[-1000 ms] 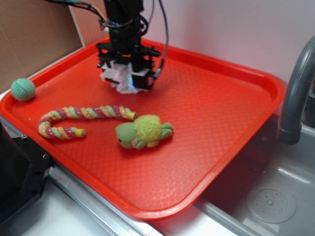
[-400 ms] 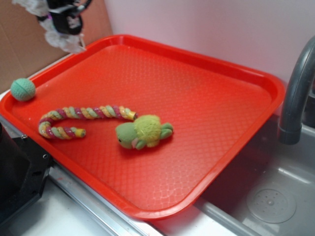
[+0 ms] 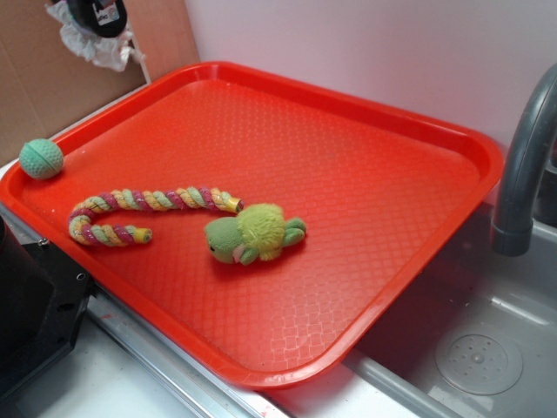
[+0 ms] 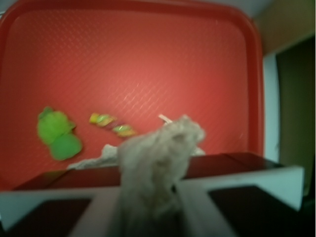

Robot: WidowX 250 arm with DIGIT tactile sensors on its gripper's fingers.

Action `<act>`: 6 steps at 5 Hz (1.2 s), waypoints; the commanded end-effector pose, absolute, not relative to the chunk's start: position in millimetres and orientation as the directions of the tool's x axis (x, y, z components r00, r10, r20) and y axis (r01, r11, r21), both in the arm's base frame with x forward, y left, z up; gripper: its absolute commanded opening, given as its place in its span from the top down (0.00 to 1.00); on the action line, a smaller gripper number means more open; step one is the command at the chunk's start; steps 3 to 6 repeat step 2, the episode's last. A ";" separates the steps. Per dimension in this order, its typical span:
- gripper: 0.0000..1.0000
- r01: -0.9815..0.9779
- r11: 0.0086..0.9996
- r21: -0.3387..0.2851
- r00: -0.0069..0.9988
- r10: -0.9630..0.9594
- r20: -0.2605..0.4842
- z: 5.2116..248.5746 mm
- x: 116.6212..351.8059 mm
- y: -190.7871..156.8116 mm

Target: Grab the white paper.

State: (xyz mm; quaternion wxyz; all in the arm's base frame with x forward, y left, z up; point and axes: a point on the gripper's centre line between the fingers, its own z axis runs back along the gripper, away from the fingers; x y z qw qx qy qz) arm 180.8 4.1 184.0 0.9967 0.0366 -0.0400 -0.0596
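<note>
Nearest you, the front lip of the red tray (image 3: 261,370) sits on the worktop (image 3: 113,387) beside the sink (image 3: 487,348). On the tray lie the green plush toy (image 3: 252,233) and the striped rope toy (image 3: 139,211), with the small green ball (image 3: 41,158) at the left rim; none of these has shifted over the last second.

What has changed is at the back. A second ago the end effector was down on the tray's far side over the white paper; now the end effector (image 3: 97,16) is high at the top-left corner, beyond the tray's rim, and the white paper (image 3: 94,45) hangs from it, well clear of the surface. I judge the grab done.

In the wrist view the white paper (image 4: 155,168) is pinched between the jaws, which are pressed together on it. Its long axis runs out from the jaws, the loose crumpled end pointing away and down toward the tray (image 4: 148,59).
</note>
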 end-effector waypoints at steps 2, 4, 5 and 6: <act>1.00 0.084 0.989 0.123 0.993 -0.093 0.066 179.6 234.7 22.3; 1.00 0.084 0.989 0.123 0.993 -0.093 0.066 179.6 234.7 22.3; 1.00 0.084 0.989 0.123 0.993 -0.093 0.066 179.6 234.7 22.3; 1.00 0.084 0.989 0.123 0.993 -0.093 0.066 179.6 234.7 22.3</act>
